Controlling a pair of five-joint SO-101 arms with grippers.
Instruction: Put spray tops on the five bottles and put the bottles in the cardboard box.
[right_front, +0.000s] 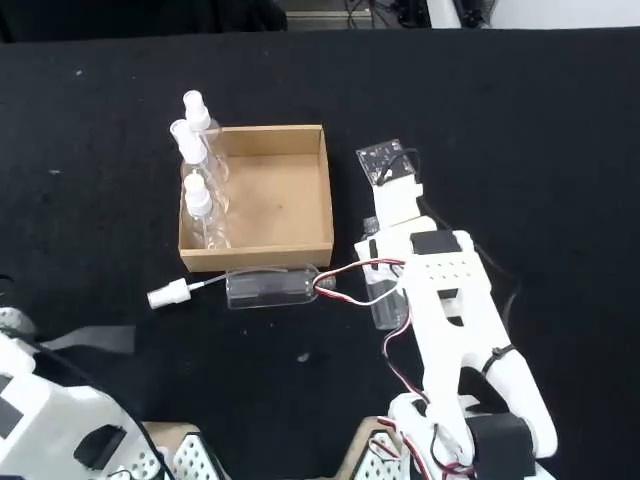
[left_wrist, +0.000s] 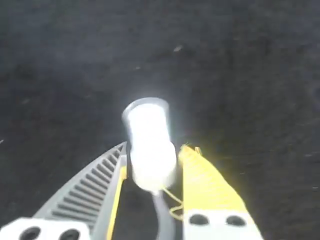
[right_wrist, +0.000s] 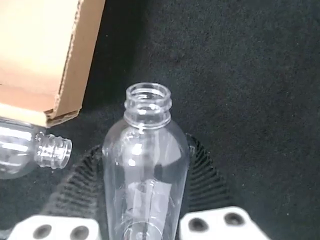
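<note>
1. Your right gripper (right_wrist: 146, 152) is clamped round an uncapped bottle (right_wrist: 145, 170) (its base is cut off at the lower edge).
2. Your left gripper (left_wrist: 152, 150) pinches a spray top (left_wrist: 147, 135); its tube blurs out low in the frame.
3. In the high view, three capped bottles (right_front: 200, 190) stand along the left wall inside the cardboard box (right_front: 255, 258). Just below it lie another bottle (right_front: 270, 288) and a loose spray top (right_front: 170, 294).

From overhead we look steeply down on the table (right_front: 540, 100), the right arm (right_front: 470, 330) entering at the near edge. On the left wrist we sit close behind the left gripper (left_wrist: 152, 150) and its spray top (left_wrist: 149, 145), facing the table. On the right wrist we look closely along the held bottle (right_wrist: 145, 165), sharing the box (right_wrist: 65, 75) corner and lying bottle (right_wrist: 25, 150) with overhead.
</note>
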